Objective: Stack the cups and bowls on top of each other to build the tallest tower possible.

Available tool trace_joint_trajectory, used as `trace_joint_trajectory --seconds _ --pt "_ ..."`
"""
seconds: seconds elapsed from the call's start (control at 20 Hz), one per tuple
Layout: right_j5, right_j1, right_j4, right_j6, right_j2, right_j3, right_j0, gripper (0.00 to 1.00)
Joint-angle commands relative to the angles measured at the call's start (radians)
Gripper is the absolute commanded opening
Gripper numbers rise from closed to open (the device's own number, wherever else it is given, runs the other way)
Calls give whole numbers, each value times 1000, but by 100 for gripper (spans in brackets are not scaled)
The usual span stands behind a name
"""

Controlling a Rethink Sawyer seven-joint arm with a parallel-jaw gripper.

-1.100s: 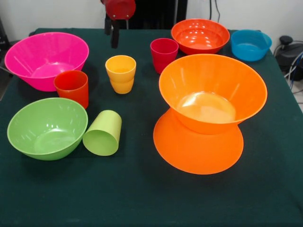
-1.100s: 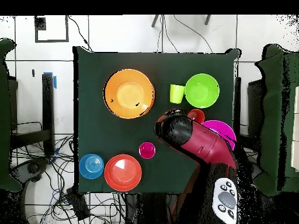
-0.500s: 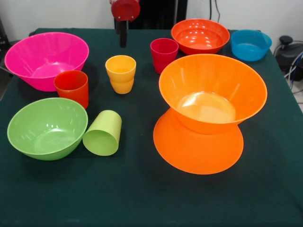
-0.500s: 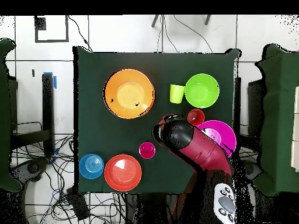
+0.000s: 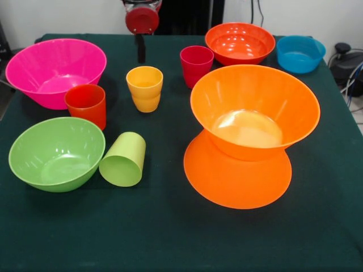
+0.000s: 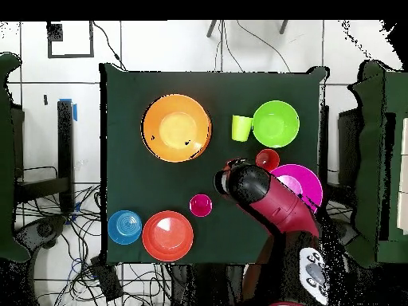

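Bowls stacked so far number only two, the orange tower point(image 5: 252, 133) at the surface's 3 o'clock; cups and other bowls wait loose, and the jaws' state cannot be told.

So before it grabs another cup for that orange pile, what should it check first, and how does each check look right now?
1. Tower steady: ok; one orange bowl sits upright on an upturned one, apparently level.
2. Top bowl free to take the next piece: ok.
3. Yellow-orange cup upright and apart from its neighbours: ok.
4. Lime green cup ready to grasp: not ok; it lies on its side by the lime green bowl.
5. Gripper open: cannot tell; only a dark tip shows beyond the yellow-orange cup.
6. Red-orange cup clear of the pink bowl: cannot tell from the front; they overlap.
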Motion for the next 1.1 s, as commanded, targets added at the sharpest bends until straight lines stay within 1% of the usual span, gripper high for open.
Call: trace_joint_trajectory --seconds 0.05,0.35,0.5,0.8,1.1 --pt "-81 74 14 100 120 -2 -8 100" --pt "-111 101 0 80 126 -26 -22 100" --pt "-100 98 -5 66 125 -36 -28 100" --pt "-83 87 -12 55 125 -34 -25 100" --pt "-123 92 -31 29 151 -3 -47 100"
